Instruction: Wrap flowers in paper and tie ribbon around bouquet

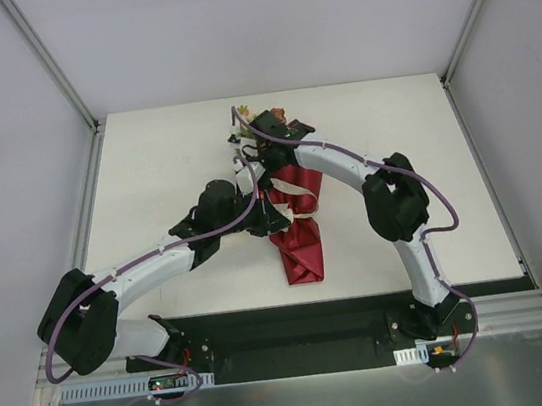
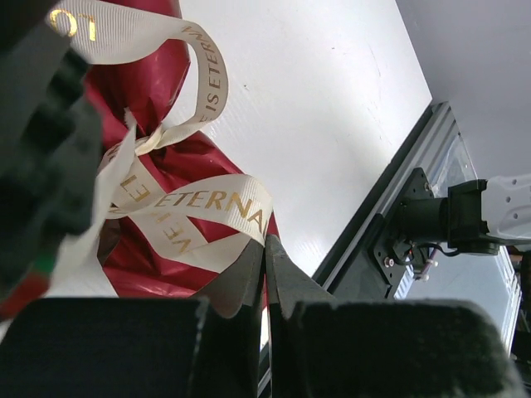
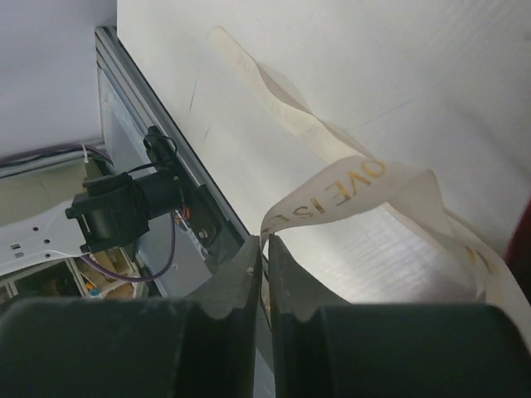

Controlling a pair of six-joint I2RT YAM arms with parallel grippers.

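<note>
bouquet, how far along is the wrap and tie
Done: dark red wrapping paper encloses the cream and rust flowers. In hand: cream lettered fabric ribbon is looped and crossed around it, left gripper and right gripper each pinching it. Remaining: tighten the knot, probably.

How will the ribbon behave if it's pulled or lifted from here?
Probably floppy: the ribbon curls in loose loops over the paper and twists freely. Likely light, being a thin flat strip. Its smooth-looking surface may slip, so the loops could loosen.
</note>
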